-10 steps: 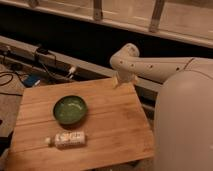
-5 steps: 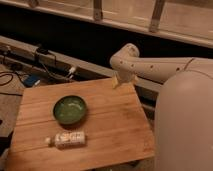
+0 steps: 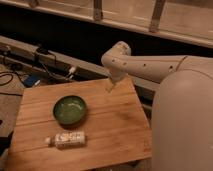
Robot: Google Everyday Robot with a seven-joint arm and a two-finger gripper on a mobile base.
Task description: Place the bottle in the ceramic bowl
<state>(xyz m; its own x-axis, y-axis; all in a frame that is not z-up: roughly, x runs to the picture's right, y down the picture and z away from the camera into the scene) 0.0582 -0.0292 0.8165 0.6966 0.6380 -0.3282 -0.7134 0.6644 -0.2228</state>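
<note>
The bottle [image 3: 67, 139] lies on its side on the wooden table [image 3: 115, 125] near the front left, cap pointing left. The ceramic bowl [image 3: 70, 109], green inside with a darker rim, sits just behind the bottle, apart from it and empty. My gripper [image 3: 109, 88] hangs from the white arm over the table's back edge, to the right of and behind the bowl, well away from the bottle.
The white arm and its large body [image 3: 182, 120] fill the right side. Cables and plugs [image 3: 45, 62] lie on the floor and ledge at back left. A blue object [image 3: 30, 80] lies left of the table. A dark wall and railing run behind.
</note>
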